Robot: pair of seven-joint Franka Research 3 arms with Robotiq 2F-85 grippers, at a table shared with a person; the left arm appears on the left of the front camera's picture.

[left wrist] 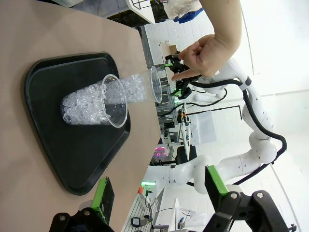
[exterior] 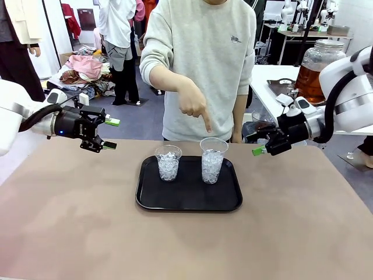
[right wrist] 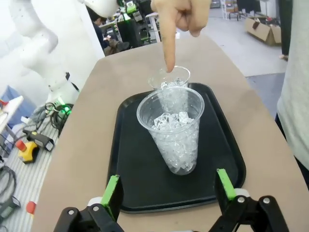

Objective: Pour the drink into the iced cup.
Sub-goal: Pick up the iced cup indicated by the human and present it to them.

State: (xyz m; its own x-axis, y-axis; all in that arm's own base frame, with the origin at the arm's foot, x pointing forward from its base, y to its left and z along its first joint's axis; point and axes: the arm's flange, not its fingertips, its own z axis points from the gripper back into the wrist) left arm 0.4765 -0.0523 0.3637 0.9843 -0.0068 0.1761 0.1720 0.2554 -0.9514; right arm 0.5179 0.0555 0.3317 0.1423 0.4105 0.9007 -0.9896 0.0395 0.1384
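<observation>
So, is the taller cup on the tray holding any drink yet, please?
No drink: the taller cup holds only ice, no amber liquid.

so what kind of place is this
Likely a robotics lab: a left arm and right arm flank the table, cables lie beside it, and a cluttered bench stands behind.

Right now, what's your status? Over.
Left gripper, right gripper open, empty. Person's hand points at taller iced cup on tray. Drink far off, in jar.

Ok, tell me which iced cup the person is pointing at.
The taller cup on the tray's right side; the person's finger hangs just above its rim, not over the shorter left cup.
</observation>
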